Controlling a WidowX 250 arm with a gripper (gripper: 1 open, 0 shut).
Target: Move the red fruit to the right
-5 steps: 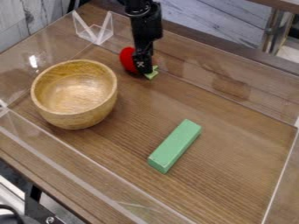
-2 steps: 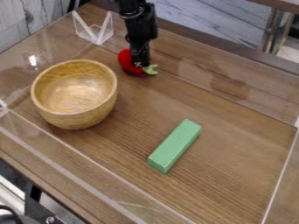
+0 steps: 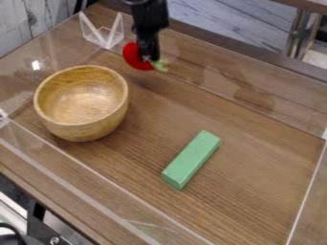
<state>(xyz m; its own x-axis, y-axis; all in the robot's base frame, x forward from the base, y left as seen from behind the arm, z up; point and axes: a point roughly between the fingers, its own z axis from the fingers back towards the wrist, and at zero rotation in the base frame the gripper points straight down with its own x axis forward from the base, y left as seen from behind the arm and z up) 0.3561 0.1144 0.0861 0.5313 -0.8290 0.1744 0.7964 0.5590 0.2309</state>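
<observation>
The red fruit [image 3: 133, 55] is small and bright red with a bit of green leaf at its lower right. It hangs just above the wooden table at the back, beyond the bowl. My black gripper [image 3: 144, 56] comes down from the top of the view and is shut on the fruit, covering its right half. The fingertips are partly hidden against the fruit.
A round wooden bowl [image 3: 82, 101] stands at the left. A green rectangular block [image 3: 192, 159] lies at the front right of centre. Clear plastic walls [image 3: 102, 31] rim the table, and a metal leg [image 3: 297, 38] stands at the back right.
The gripper closed on the red fruit, then rose and shifted slightly left and back with it. Bowl and block have not moved.
</observation>
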